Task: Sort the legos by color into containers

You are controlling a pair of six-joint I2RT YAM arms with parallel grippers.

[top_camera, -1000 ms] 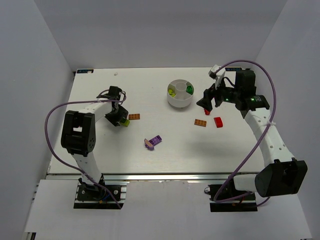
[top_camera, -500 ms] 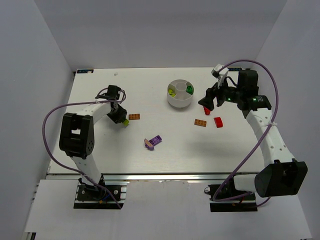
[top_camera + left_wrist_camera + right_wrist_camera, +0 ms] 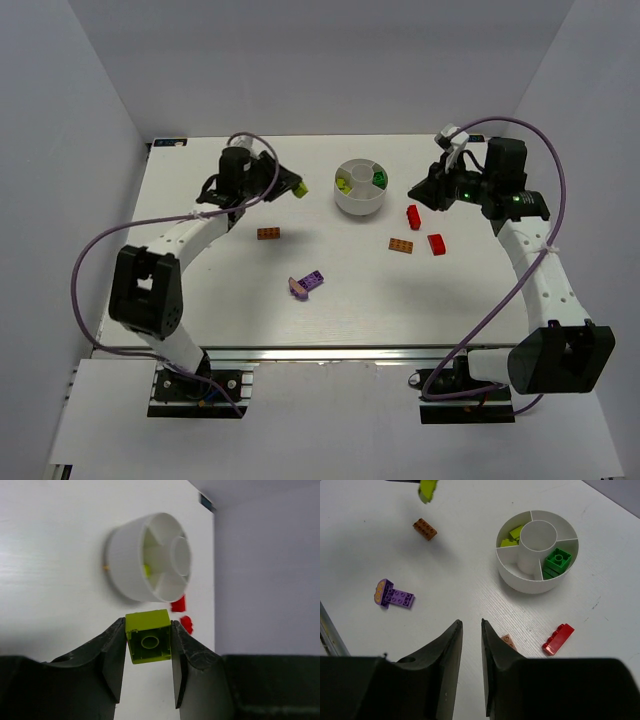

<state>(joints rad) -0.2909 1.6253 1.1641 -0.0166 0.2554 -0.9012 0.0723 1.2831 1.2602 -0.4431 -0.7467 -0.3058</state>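
**Table** [image 3: 200, 300]: white, with pale walls on its left, right and far sides. Both arm bases stand at the near edge. Bare surface runs along the near edge and the left edge.

**Round white dish** [image 3: 359, 207]: near the far edge, right of the middle, with wedge sections around a centre well. One wedge holds dark green bricks [image 3: 555, 562] and another holds yellow-green bricks [image 3: 512, 534].

**Left gripper** [image 3: 297, 187]: just left of the dish. Its jaws are clamped on the two sides of a held yellow-green brick [image 3: 148, 636], which is lifted off the surface.

**Right gripper** [image 3: 470, 625]: just right of the dish. Its fingers are drawn in to a narrow slit, with nothing between them.

**Loose bricks**
- First red brick [image 3: 413, 216]: between the dish and the right edge.
- Second red brick [image 3: 437, 244]: nearer the right edge than the first.
- Right orange brick [image 3: 401, 245]: just beside the second red brick.
- Left orange brick [image 3: 268, 233]: left of the middle.
- Purple brick [image 3: 312, 281]: about mid-table, touching a pink piece [image 3: 297, 290].

**Writing**: the small marker [image 3: 168, 143] at the far left corner is too small to read.
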